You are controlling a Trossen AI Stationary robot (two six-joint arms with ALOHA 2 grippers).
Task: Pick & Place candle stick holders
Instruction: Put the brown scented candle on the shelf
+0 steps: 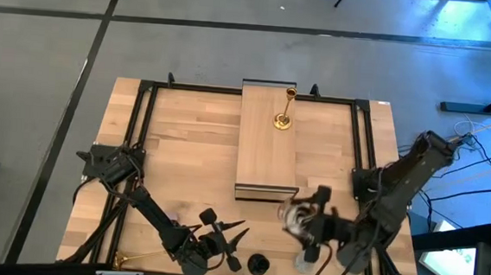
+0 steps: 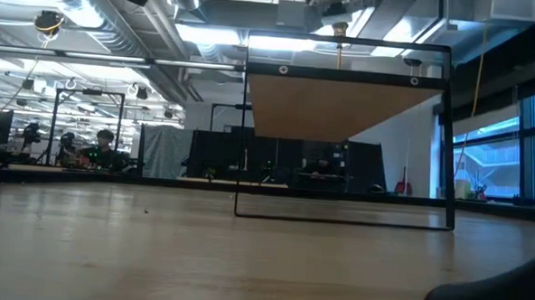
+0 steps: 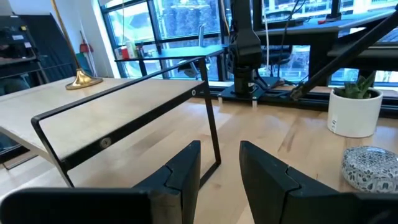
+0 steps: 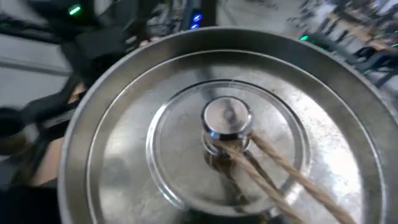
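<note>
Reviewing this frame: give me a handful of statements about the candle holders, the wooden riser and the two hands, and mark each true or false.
1. A gold candle holder stands upright on the wooden riser. True.
2. The left hand is clamped on a candle holder. False: nothing is between its fingers, and there is a gap between them.
3. The right hand is at the silver candle holder near the riser's front end. True: the right wrist view is filled by its shiny dish.
4. The black candle holder sits on the riser. False: it is on the table near the front edge, beside the left hand.
5. A white pot with a plant is on the table. True.
</note>
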